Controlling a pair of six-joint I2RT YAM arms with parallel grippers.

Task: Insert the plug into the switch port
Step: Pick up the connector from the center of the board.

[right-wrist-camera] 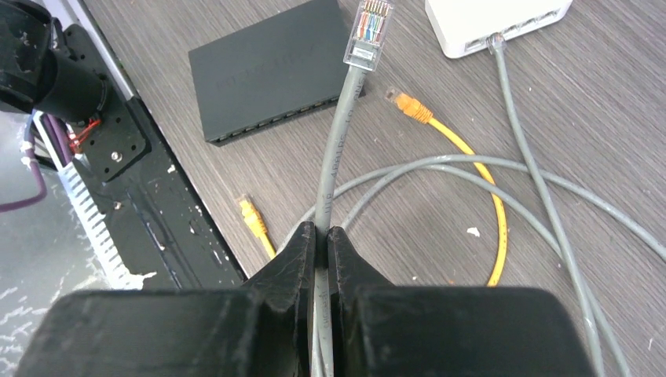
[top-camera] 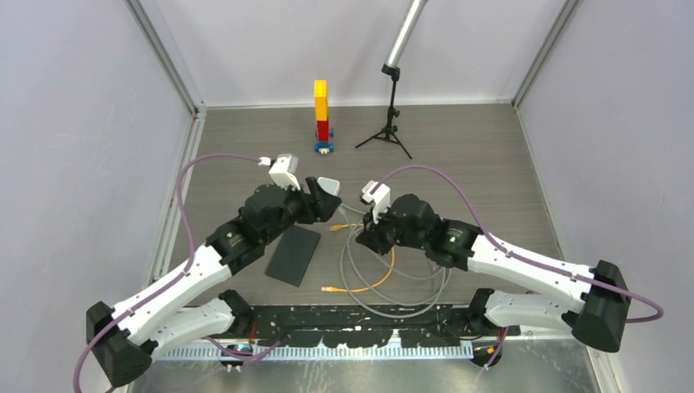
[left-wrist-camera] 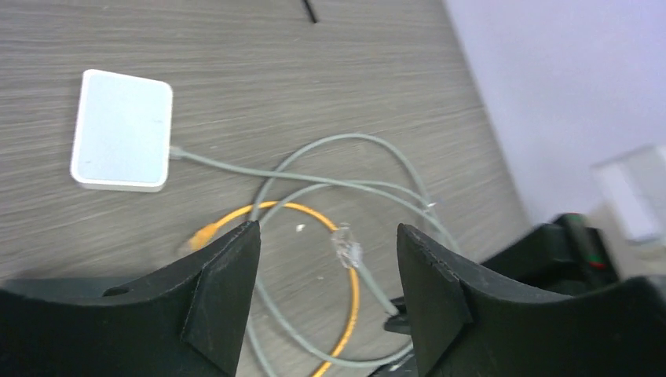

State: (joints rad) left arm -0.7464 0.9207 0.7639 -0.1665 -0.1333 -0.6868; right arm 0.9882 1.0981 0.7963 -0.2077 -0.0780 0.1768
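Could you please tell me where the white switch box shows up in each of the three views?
Top external: the white switch box near the middle, just left of centre.
Left wrist: the white switch box at upper left.
Right wrist: the white switch box in the top right corner, cropped.
Shared landmark: the orange cable, in all three.

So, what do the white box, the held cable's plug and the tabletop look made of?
White box: smooth matte plastic, with moulded rounded corners. Plug on the grey cable: clear plastic, coloured wires showing through. Tabletop: wood-grain surface, probably laminate; grain streaks visible.
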